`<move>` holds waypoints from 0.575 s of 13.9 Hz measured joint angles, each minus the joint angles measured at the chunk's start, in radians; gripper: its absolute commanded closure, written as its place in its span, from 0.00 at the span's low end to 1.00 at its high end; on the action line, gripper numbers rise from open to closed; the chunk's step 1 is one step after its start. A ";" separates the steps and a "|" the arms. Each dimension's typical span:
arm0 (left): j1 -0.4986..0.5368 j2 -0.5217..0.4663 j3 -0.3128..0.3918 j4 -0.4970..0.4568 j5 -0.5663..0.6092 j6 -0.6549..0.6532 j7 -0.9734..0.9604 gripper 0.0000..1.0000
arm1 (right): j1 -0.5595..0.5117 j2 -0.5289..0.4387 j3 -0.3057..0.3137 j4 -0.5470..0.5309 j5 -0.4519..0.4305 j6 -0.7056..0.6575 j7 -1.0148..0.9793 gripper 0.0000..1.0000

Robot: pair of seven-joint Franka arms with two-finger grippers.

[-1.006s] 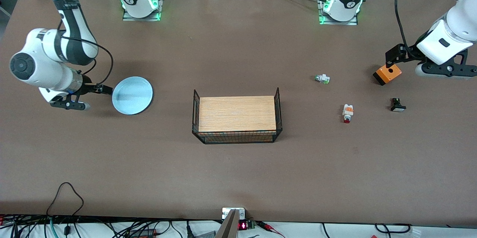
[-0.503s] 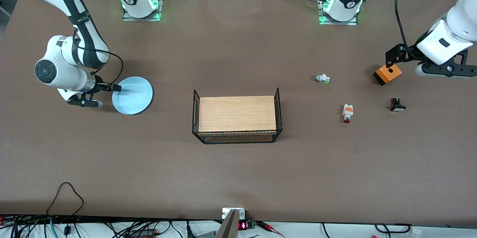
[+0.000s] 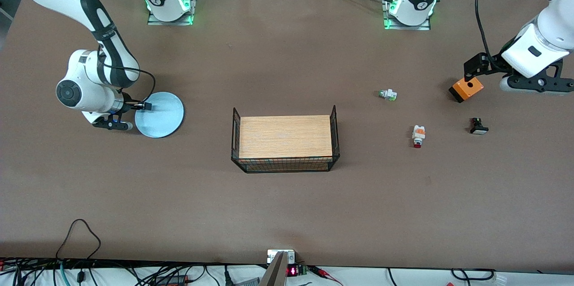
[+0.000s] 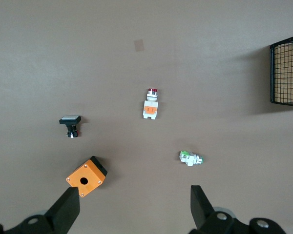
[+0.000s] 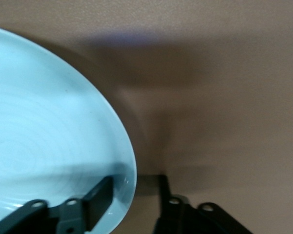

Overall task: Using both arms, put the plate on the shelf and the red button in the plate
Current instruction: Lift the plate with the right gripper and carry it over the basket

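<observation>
At the right arm's end of the bench, about midway between the robots' edge and the camera edge: plate (image 3: 159, 114), flat on the table (image 3: 287, 205), w/ right gripper (image 3: 142, 106) at its rim. Right wrist view showed one finger (image 5: 100, 195) over the plate's inside and the other outside on the table side, rim between them, jaws not yet closed on it – open, straddling.

Step in hand (judged): rim pinch on plate. To do well: seat the rim deep between the fingers before closing, close firmly, lift level so the shallow plate doesn't swing or slip; likely target is the wire basket (image 3: 285, 142) w/ wood board at bench centre.

Red button (image 3: 418, 135): on its side toward the left arm's end, nearer the camera than the green-tip part (image 3: 388, 94), untouched. Left gripper (image 4: 134, 209) hung open over that end near the orange box (image 3: 466, 89), waiting; black part (image 3: 478, 126) close by.

Hard to make out:
- whether the lower finger touched the plate's underside or the table – hidden by rim.
- plate mostly cut off in right wrist view.
- left finger bases cut off at that view's edge.
- basket depth under board unclear.
</observation>
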 measured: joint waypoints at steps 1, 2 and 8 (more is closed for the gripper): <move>0.000 0.000 0.000 0.000 0.000 0.000 0.000 0.00 | 0.000 0.000 0.003 0.006 0.000 -0.010 -0.001 1.00; 0.000 0.000 0.000 0.000 0.000 0.000 0.000 0.00 | 0.000 -0.001 0.005 0.013 0.000 -0.019 -0.001 1.00; 0.000 0.000 0.000 0.000 0.000 0.000 0.000 0.00 | 0.000 -0.003 0.024 0.104 0.009 -0.193 -0.005 1.00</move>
